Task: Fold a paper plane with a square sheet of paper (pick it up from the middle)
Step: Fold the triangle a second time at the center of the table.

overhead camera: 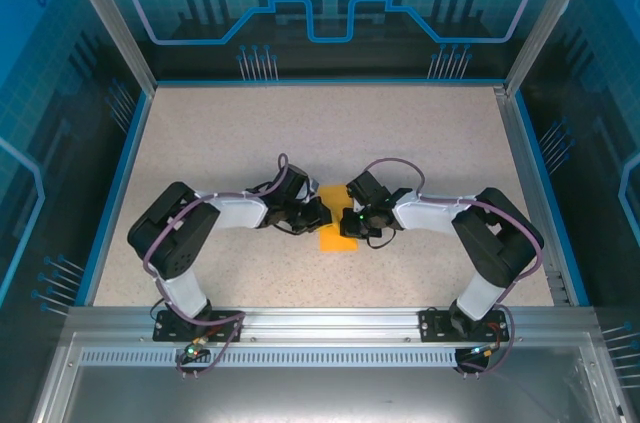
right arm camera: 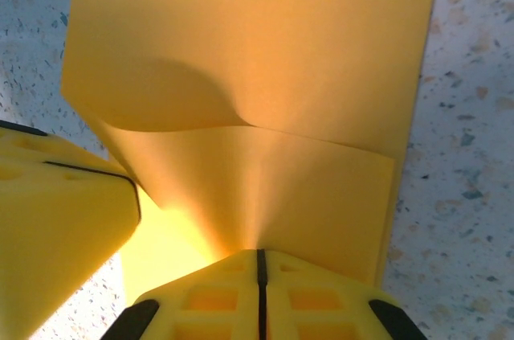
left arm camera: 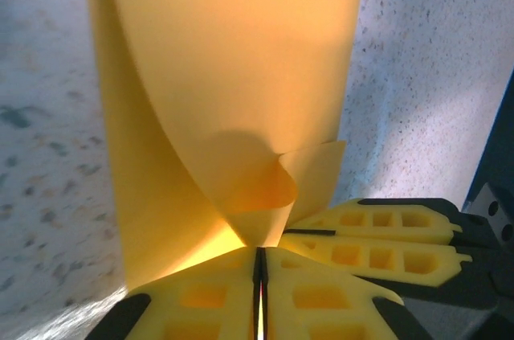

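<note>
- The speckled beige table (overhead camera: 300,123) is seen from above, enclosed by blue-tinted walls (overhead camera: 60,93).
- The left arm (overhead camera: 185,228) and the right arm (overhead camera: 490,233) are bent inward from their bases at the near edge, so that the two wrists are brought together near the table's middle.
- The square sheet of paper (overhead camera: 335,238) is found between those wrists, near the middle of the table. In the wrist views the orange-yellow sheet (left arm camera: 233,75) is seen doubled over in a soft curve, one layer (right arm camera: 257,51) laid over another.
- The left gripper (left arm camera: 259,264) is nearly closed, and the paper's lower edge is between its yellow fingers.
- The right gripper (right arm camera: 259,264) is clamped onto the paper, just beside the left one.
</note>
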Available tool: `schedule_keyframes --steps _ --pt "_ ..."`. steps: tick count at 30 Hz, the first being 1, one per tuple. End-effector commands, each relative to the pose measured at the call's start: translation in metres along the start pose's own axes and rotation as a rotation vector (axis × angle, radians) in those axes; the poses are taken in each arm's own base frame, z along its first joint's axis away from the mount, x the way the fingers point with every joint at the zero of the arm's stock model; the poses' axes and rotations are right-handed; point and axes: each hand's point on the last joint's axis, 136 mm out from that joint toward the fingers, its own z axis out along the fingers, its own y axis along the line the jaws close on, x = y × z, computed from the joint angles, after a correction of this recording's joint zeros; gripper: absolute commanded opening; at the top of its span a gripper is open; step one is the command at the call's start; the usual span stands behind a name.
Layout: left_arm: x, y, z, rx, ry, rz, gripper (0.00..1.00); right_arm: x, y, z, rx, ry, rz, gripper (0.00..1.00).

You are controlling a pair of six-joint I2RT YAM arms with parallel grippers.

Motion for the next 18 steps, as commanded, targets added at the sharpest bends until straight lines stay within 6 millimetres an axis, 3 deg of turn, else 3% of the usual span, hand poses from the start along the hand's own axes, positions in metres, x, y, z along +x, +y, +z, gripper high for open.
schedule_keyframes --steps 1,6,11,18 --pt "-0.006 0.0 -0.019 -0.029 -0.096 0.008 0.15 0.026 -0.026 0.003 0.122 0.083 -0.006 0.08" --pt "-0.008 -0.018 -0.029 0.025 -0.119 0.051 0.21 0.026 -0.026 0.0 0.127 0.079 -0.01 0.09" --pt "-0.004 -0.03 -0.009 0.099 -0.033 0.043 0.15 0.027 -0.028 0.0 0.131 0.079 -0.004 0.09" --pt "0.002 -0.02 0.014 0.083 0.04 0.023 0.14 0.028 -0.027 0.0 0.128 0.08 -0.006 0.09"
